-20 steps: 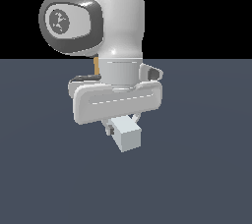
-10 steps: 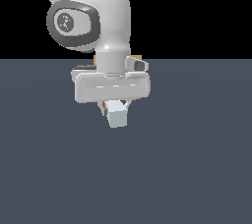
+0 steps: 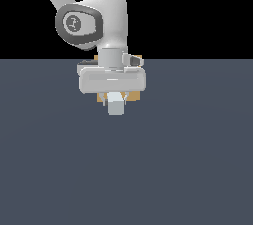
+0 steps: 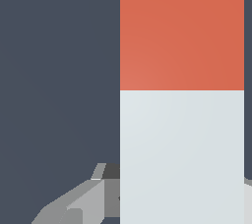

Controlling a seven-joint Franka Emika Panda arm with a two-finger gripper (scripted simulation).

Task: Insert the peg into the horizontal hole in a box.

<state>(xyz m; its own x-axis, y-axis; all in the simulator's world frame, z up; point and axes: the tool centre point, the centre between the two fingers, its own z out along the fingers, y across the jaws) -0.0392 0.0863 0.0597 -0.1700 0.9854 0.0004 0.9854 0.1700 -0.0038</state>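
Seen in the exterior view: white two-finger gripper (image 3: 115,96) clamped on the long square-section peg (image 3: 115,105), pale grey-white end pointing at the camera. Just behind, mostly hidden by the hand, tan flat-faced box (image 3: 135,96). In the wrist view, peg's red-orange end beyond the pale part (image 4: 182,120); hole hidden.

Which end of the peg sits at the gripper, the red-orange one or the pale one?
The pale grey-white end: in the wrist view it runs down between the gripper parts, while the red-orange end extends beyond, away from them.
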